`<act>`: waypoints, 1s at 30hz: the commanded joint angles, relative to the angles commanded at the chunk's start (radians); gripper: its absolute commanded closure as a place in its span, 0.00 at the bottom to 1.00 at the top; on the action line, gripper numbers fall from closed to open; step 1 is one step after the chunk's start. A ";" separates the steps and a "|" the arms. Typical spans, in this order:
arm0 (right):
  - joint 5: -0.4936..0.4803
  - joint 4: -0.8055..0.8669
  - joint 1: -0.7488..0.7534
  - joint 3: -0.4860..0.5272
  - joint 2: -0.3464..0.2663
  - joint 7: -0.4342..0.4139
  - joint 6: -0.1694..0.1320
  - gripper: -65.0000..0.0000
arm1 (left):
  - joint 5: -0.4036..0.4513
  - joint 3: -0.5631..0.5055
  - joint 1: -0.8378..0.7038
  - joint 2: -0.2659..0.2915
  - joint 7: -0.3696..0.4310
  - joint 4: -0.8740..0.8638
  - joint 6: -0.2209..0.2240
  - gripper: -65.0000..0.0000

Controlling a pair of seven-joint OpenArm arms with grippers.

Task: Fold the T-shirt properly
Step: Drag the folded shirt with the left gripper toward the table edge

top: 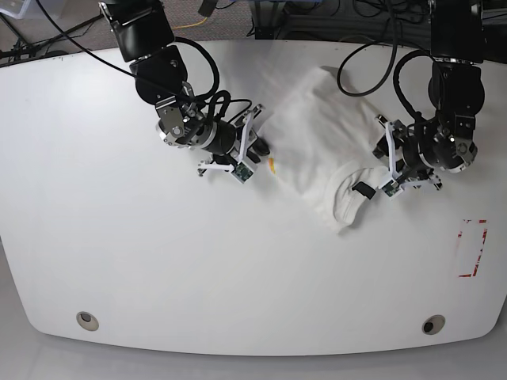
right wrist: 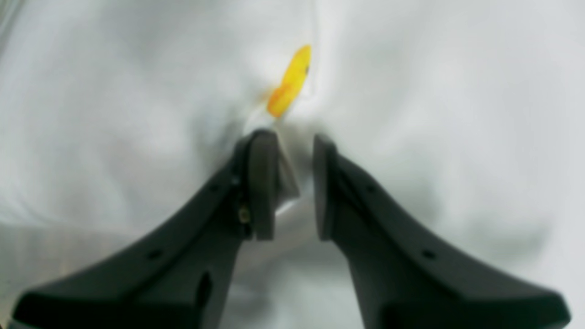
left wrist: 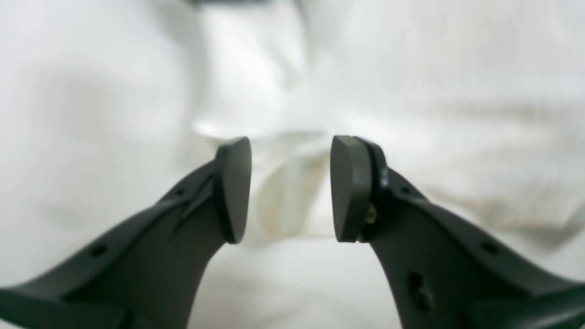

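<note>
A white table [top: 119, 261] fills the base view, rounded at its corners, with a round metal fitting [top: 88, 320] near one front corner and another [top: 432, 324] near the other. A red rectangular outline [top: 472, 248] is marked on the surface toward the left arm's side.

The T-shirt [top: 321, 146] lies crumpled in the upper middle of the table, between the two arms, white side showing and bunched into a slanted heap.

The right gripper [right wrist: 295, 183] is at the shirt's edge on its own side. Its jaws are close but not fully together, with a narrow gap; a small fold of white cloth sits against one pad, and whether it is truly pinched cannot be told from the blurred wrist view. Just beyond the fingertips a small yellow tag [right wrist: 290, 84] sticks up from the fabric; the same tag [top: 272, 165] shows in the base view beside the shirt's edge.

The left gripper [left wrist: 290, 187] is at the opposite side of the heap. Its jaws stand moderately apart, above a raised ridge of cloth that they do not clamp.
</note>
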State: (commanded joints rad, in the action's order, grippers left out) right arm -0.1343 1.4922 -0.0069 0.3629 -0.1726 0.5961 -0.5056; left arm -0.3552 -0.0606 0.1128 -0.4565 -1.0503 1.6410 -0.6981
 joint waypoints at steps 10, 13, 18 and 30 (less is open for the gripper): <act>0.000 0.054 0.031 0.242 0.038 0.003 0.009 0.81 | -0.003 0.002 0.043 -0.057 -0.006 0.069 0.000 0.61; 0.000 0.054 0.031 0.264 0.075 0.003 0.009 0.80 | -0.003 0.041 0.012 -0.071 -0.006 0.127 0.000 0.61; 0.000 0.028 -0.006 0.353 0.133 0.005 0.009 0.80 | -0.002 0.146 -0.068 -0.066 -0.006 0.221 0.000 0.60; -0.005 0.077 -0.031 0.315 0.140 0.084 0.002 0.81 | -0.002 0.296 -0.244 0.091 -0.006 0.275 0.000 0.57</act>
State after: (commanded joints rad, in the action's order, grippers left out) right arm -0.1389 1.5689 -0.0376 0.6774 -0.0330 0.6805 -0.5040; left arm -0.3567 0.2355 -0.1312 -0.3659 -1.0564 1.9156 -0.6981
